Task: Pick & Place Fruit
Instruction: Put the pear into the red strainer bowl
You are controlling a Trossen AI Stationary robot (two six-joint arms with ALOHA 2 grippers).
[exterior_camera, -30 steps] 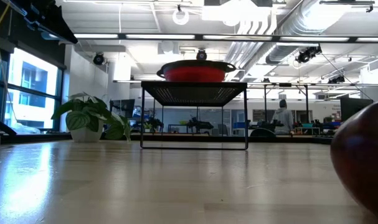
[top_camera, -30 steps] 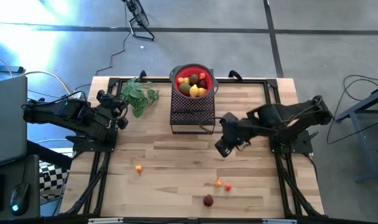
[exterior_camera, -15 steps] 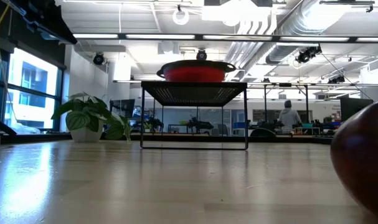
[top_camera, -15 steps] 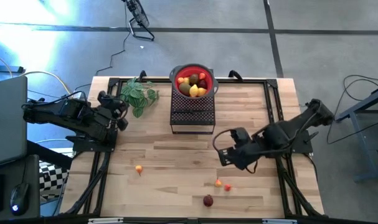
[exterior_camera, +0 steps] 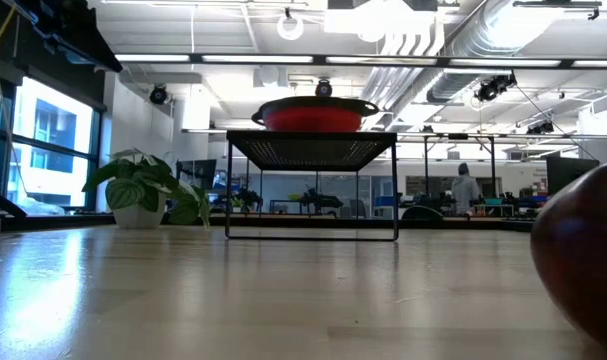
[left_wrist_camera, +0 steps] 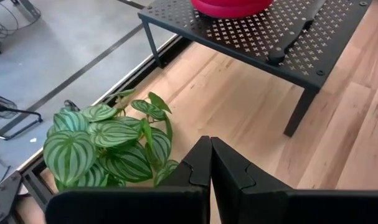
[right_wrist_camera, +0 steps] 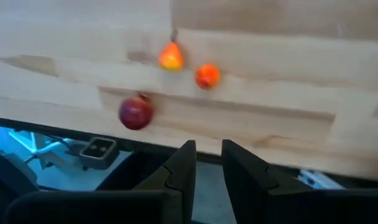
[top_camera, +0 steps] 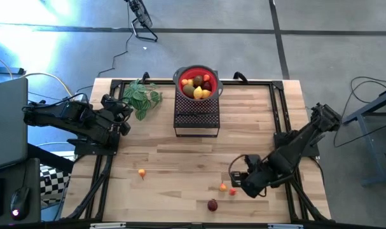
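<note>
1. At the near table edge lies a dark red round fruit [top_camera: 212,205], with two tiny orange fruits [top_camera: 227,189] just behind it.
2. Beside them hovers the right gripper [top_camera: 236,181], its fingers narrowly apart and holding nothing.
3. Farther back, the red round bowl [top_camera: 197,83] holds yellow and brown fruit.
4. At the far left, the left gripper [top_camera: 124,112] is closed and empty.

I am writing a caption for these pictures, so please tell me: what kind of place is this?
Probably a robotics lab in an open-plan office: exposed ceiling ducts, distant desks with a person, and a wooden table flanked by two robot arms.
</note>
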